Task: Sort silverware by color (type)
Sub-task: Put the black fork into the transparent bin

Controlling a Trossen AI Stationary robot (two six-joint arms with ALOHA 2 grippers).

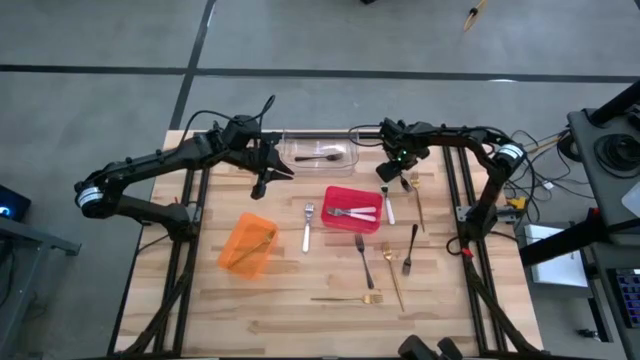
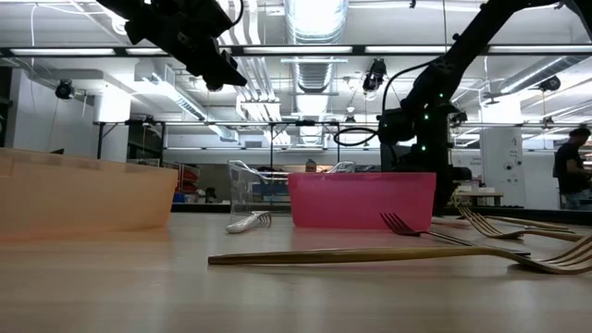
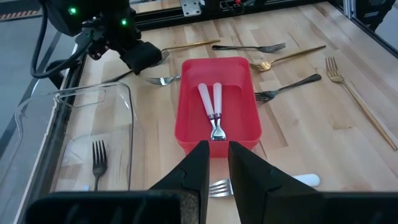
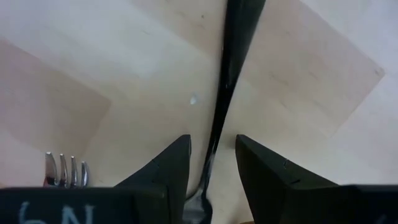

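Observation:
The silverware lies scattered on the wooden table (image 1: pixel 290 320): gold forks (image 1: pixel 346 298), black forks (image 1: pixel 410 248) and two white-handled forks (image 1: pixel 308 226). My right gripper (image 4: pixel 212 140) points down at the far right, open. Its fingers stand either side of a black utensil's handle (image 4: pixel 222 81) that lies flat on the wood, without touching it. Silver tines (image 4: pixel 65 171) lie beside it. My left gripper (image 3: pixel 218 146) hovers high near the clear bin (image 1: pixel 320 152), open by a narrow gap, with nothing in it.
The clear bin holds one dark fork (image 3: pixel 98 158). The red bin (image 1: pixel 352 208) at mid-table holds two white-handled forks (image 3: pixel 211 109). The orange bin (image 1: pixel 248 245) stands at the left. Bare wood lies along the near edge.

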